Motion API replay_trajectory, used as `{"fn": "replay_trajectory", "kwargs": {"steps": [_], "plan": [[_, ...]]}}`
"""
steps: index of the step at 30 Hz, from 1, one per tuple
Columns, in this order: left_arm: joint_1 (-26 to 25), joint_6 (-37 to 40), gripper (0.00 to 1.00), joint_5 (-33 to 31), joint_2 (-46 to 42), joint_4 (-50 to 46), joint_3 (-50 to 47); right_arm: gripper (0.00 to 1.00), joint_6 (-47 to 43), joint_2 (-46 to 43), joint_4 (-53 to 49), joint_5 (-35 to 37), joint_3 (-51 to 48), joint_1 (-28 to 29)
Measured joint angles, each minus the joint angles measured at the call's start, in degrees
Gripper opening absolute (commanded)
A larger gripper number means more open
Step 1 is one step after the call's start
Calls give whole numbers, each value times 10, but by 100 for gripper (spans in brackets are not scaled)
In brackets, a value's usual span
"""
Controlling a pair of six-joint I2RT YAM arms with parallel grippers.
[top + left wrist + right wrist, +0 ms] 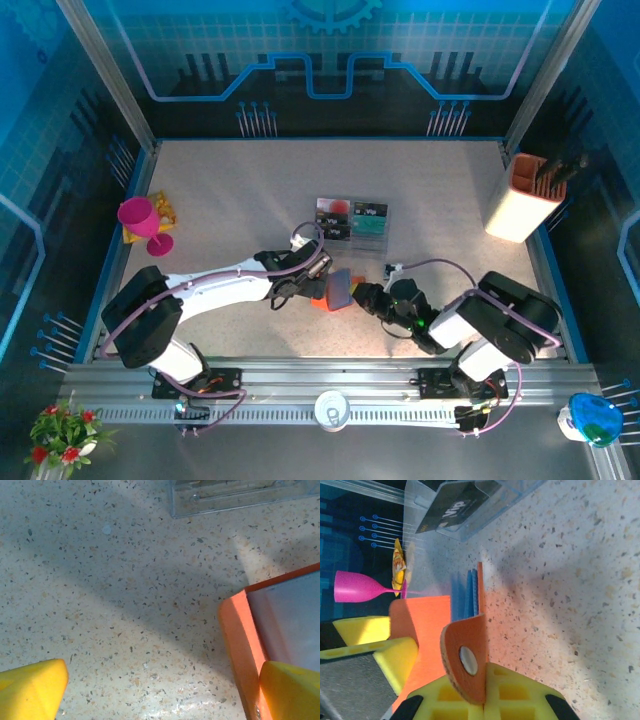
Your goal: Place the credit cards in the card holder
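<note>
The card holder (335,292) is an orange wallet with a blue-grey inside, standing open on edge at the table's middle front. My right gripper (363,296) is shut on its flap just below the snap tab (466,656), the yellow fingers (520,700) pressed together. My left gripper (317,285) is open. One of its fingertips (31,690) is over bare table. The other (292,690) is against the card holder's orange edge (239,645). The credit cards (352,218), black, teal and one with a red blob, lie in a clear tray (384,222) behind. A black card (454,509) shows there.
A pink goblet (141,218) and a yellow wrapper (165,211) sit at the left edge. A beige holder (522,198) with dark utensils stands at the right. A can (331,408) rests on the front rail. Bare speckled tabletop (125,605) lies under the left gripper.
</note>
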Motion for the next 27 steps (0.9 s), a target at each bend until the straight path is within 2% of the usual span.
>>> {"fn": "replay_trajectory", "kwargs": {"steps": [7, 9, 12, 16, 20, 24, 27], "plan": [[0, 0, 99, -9, 21, 0, 0, 2, 27, 88, 112, 33, -10, 22], [0, 1, 99, -12, 27, 0, 0, 13, 29, 90, 123, 38, -14, 24], [0, 3, 99, -19, 34, 0, 0, 35, 33, 85, 132, 47, -18, 25], [0, 5, 99, -29, 40, 0, 0, 50, 30, 31, 99, 56, -19, 25], [0, 16, 99, -34, 45, -1, 0, 55, 14, -92, -11, 66, -15, 25], [0, 20, 99, -37, 45, -1, 0, 58, -22, -262, -219, 90, 33, 28], [0, 24, 99, -39, 45, 0, 0, 53, -64, -366, -381, 109, 92, 27]]}}
